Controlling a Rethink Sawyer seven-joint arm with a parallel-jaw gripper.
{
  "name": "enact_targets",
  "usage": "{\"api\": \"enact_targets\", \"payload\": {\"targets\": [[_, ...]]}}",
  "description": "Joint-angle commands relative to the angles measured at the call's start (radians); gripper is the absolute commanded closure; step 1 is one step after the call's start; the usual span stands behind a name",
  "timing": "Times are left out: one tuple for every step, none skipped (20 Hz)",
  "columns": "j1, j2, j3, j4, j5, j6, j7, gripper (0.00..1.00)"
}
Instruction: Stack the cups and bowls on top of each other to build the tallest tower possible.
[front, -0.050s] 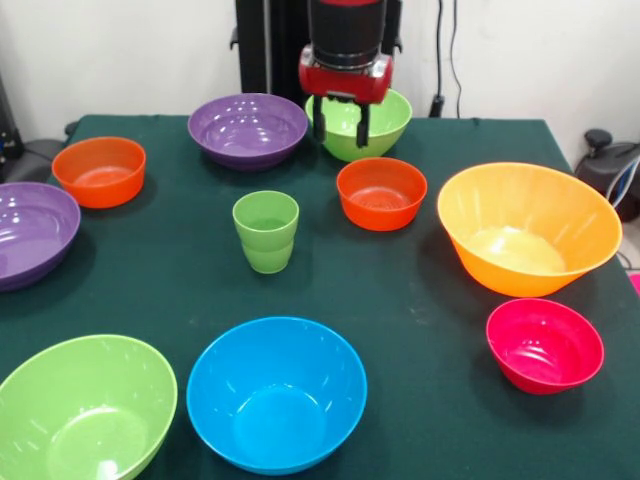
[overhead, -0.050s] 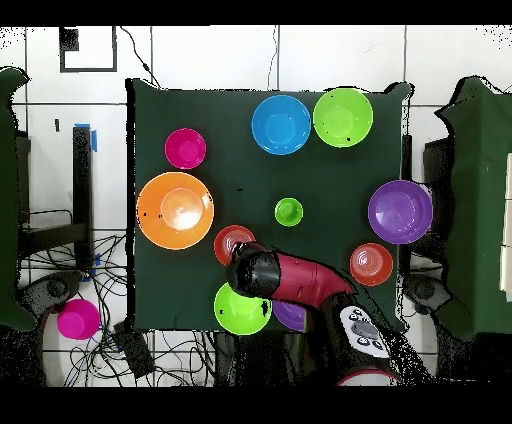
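My gripper (front, -0.050s: 341, 128) hangs open and empty at the table's far side, just above the near rim of a lime-green bowl (front, -0.050s: 385, 120). Left of it sits a purple bowl (front, -0.050s: 248, 128). The light-green cup (front, -0.050s: 266, 230) stands upright mid-table, with an orange-red bowl (front, -0.050s: 381, 192) to its right. Around them lie a large orange bowl (front, -0.050s: 528, 228), a pink-red bowl (front, -0.050s: 545, 345), a blue bowl (front, -0.050s: 276, 393), a second lime-green bowl (front, -0.050s: 85, 410), another purple bowl (front, -0.050s: 30, 232) and a second orange-red bowl (front, -0.050s: 99, 170). Each stands alone; nothing is stacked. From overhead, the arm (overhead, -0.050s: 300, 280) covers the gripper.
The dark green table cloth (overhead, -0.050s: 240, 160) ends close behind the far bowls. Off the table, a pink round object (overhead, -0.050s: 77, 319) lies on the floor among cables. Dark furniture stands beside both table sides (overhead, -0.050s: 470, 200).
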Motion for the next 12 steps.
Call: {"api": "enact_targets", "payload": {"targets": [[0.040, 0.114, -0.018, 0.010, 0.012, -0.141, 0.216, 0.00], [0.044, 0.138, -0.018, 0.008, 0.015, -0.175, 0.225, 0.00], [0.044, 0.164, -0.012, 0.007, 0.018, -0.208, 0.233, 0.00], [0.049, 0.191, -0.012, 0.002, 0.022, -0.232, 0.241, 0.00], [0.051, 0.222, -0.008, -0.001, 0.021, -0.268, 0.248, 0.00], [0.060, 0.242, -0.013, -0.006, 0.025, -0.286, 0.257, 0.00], [0.062, 0.259, -0.010, -0.010, 0.027, -0.300, 0.261, 0.00], [0.068, 0.275, -0.010, -0.014, 0.031, -0.318, 0.268, 0.00], [0.072, 0.287, -0.009, -0.017, 0.031, -0.331, 0.272, 0.00], [0.075, 0.299, -0.006, -0.020, 0.032, -0.342, 0.276, 0.00], [0.082, 0.311, -0.008, -0.025, 0.034, -0.356, 0.283, 0.00], [0.086, 0.320, -0.006, -0.028, 0.036, -0.364, 0.288, 0.00]]}}
